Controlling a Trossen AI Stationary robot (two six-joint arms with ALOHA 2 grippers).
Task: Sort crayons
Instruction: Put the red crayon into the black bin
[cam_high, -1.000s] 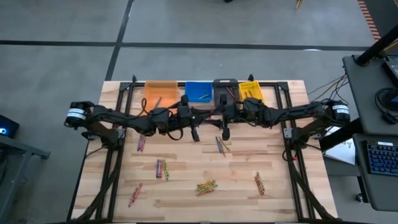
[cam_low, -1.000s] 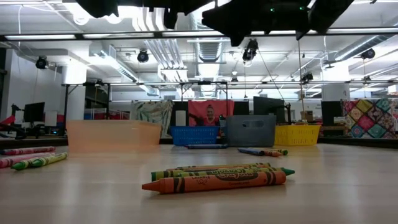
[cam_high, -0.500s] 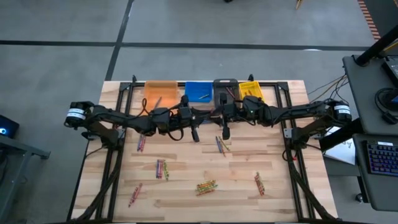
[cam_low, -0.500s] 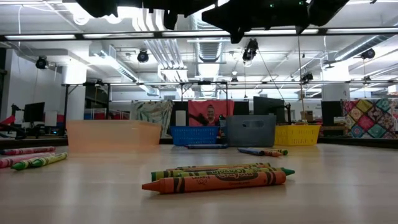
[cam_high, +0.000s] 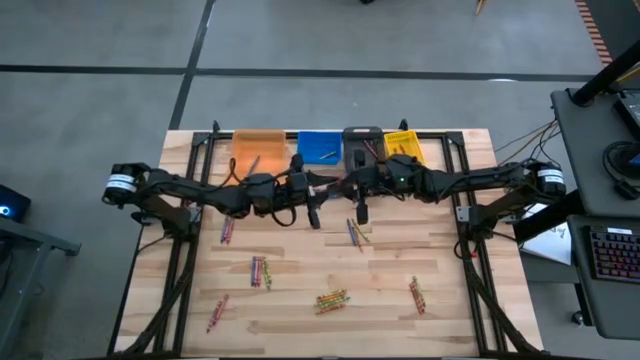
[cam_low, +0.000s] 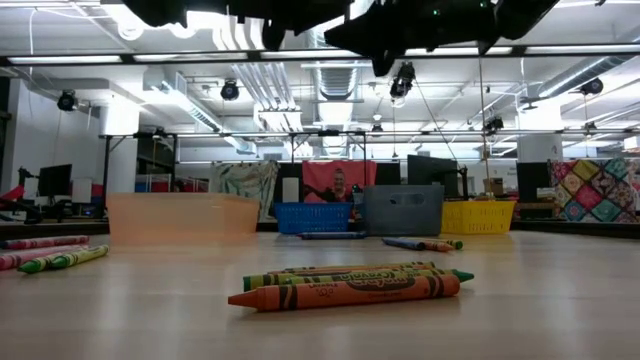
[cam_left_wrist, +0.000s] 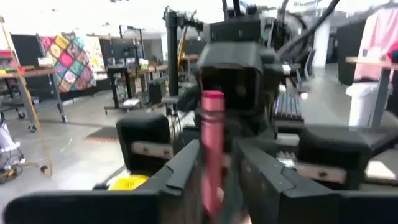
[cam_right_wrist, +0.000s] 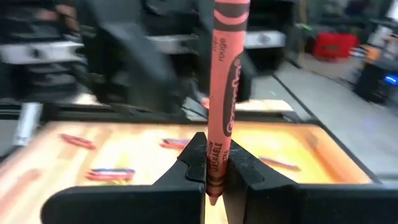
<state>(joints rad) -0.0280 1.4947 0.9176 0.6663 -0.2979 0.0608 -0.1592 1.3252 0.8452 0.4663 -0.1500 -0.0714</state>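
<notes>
A red crayon (cam_right_wrist: 222, 68) stands upright high over the table's middle, with my right gripper (cam_right_wrist: 214, 158) shut on it. My left gripper (cam_left_wrist: 221, 165) faces it from the left, open, one finger on either side of the same crayon (cam_left_wrist: 212, 130). In the high view the two grippers meet (cam_high: 335, 184) in front of the bins. Several loose crayons lie flat on the table in small groups (cam_high: 260, 271) (cam_high: 332, 299) (cam_high: 354, 233) (cam_high: 416, 295). My right gripper pinches the red crayon near its lower end (cam_right_wrist: 215, 142) between its two fingers, and the crayon's tip pokes out just below them. The fingers come level from the table's right and lie across the crayon. It stands upright, lifted clear of the table. My left gripper's fingers (cam_left_wrist: 186, 165) stand beside the crayon; whether one touches it I cannot tell.
An orange bin (cam_high: 258, 148), a blue bin (cam_high: 320, 147), a grey bin (cam_high: 362, 142) and a yellow bin (cam_high: 402, 145) stand in a row at the far edge. More crayons lie at the left (cam_high: 227, 230) (cam_high: 218, 313). Dark frame rails (cam_high: 180, 270) run along both table sides.
My right wrist has tipped a little where it hangs over the table's middle. Both grippers have stayed in place, and the crayons on the table have not moved.
</notes>
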